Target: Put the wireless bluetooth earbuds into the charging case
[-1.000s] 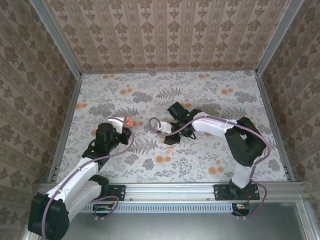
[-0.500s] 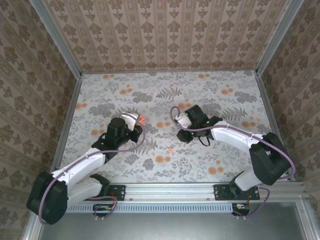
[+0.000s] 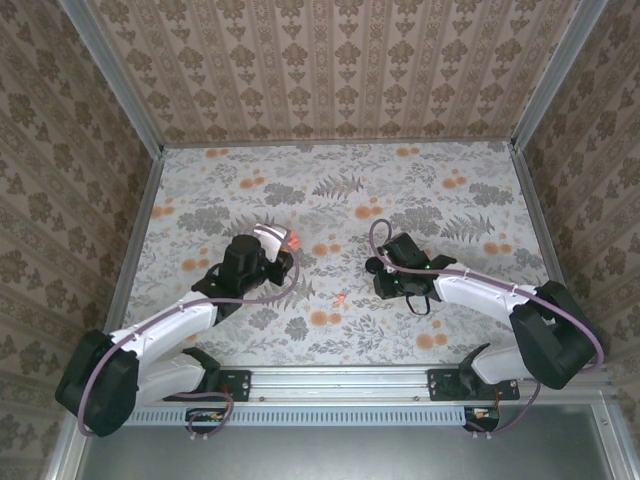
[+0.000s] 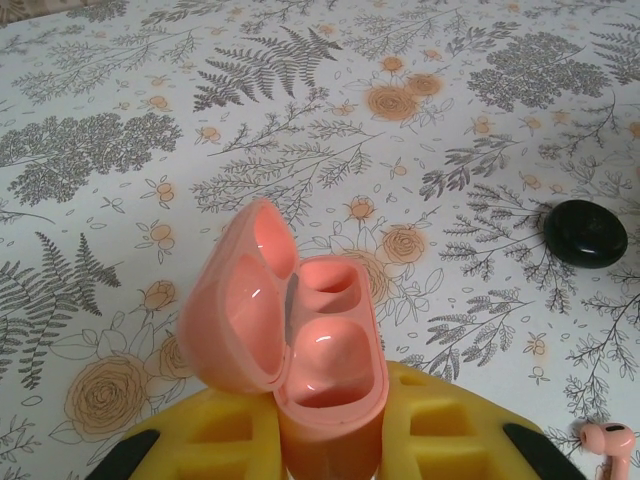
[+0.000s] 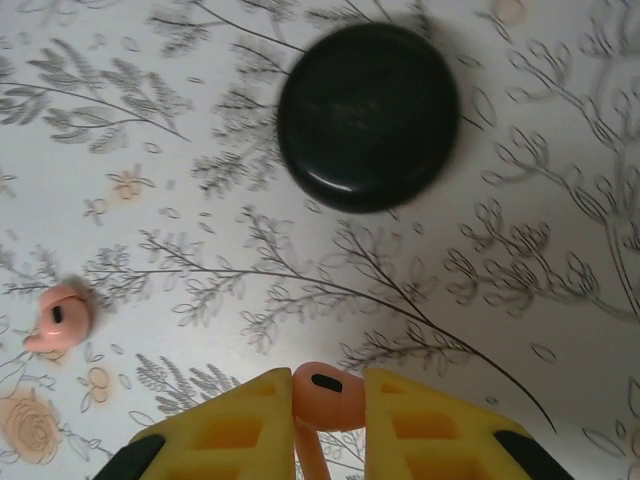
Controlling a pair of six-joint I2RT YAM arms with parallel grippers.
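Note:
My left gripper (image 4: 325, 445) is shut on the salmon-pink charging case (image 4: 325, 350), held upright between the yellow fingers with its lid (image 4: 235, 300) swung open to the left. Both wells inside look pink and hollow. From above, the case (image 3: 293, 240) is at the tip of the left gripper (image 3: 284, 243), left of centre. My right gripper (image 5: 330, 400) is shut on a pink earbud (image 5: 330, 392), its stem hanging down between the pads. The right gripper (image 3: 382, 270) hovers right of centre. A second pink earbud (image 5: 58, 318) (image 4: 608, 442) (image 3: 341, 298) lies loose on the table between the arms.
A round black disc (image 5: 368, 115) (image 4: 586, 232) lies on the floral tablecloth just ahead of the right gripper. Patterned walls and metal rails (image 3: 135, 240) enclose the table on three sides.
The right arm has drawn back to the right with the earbud in its jaws. The left arm has carried the open case rightwards towards the centre. The loose earbud has stayed put.

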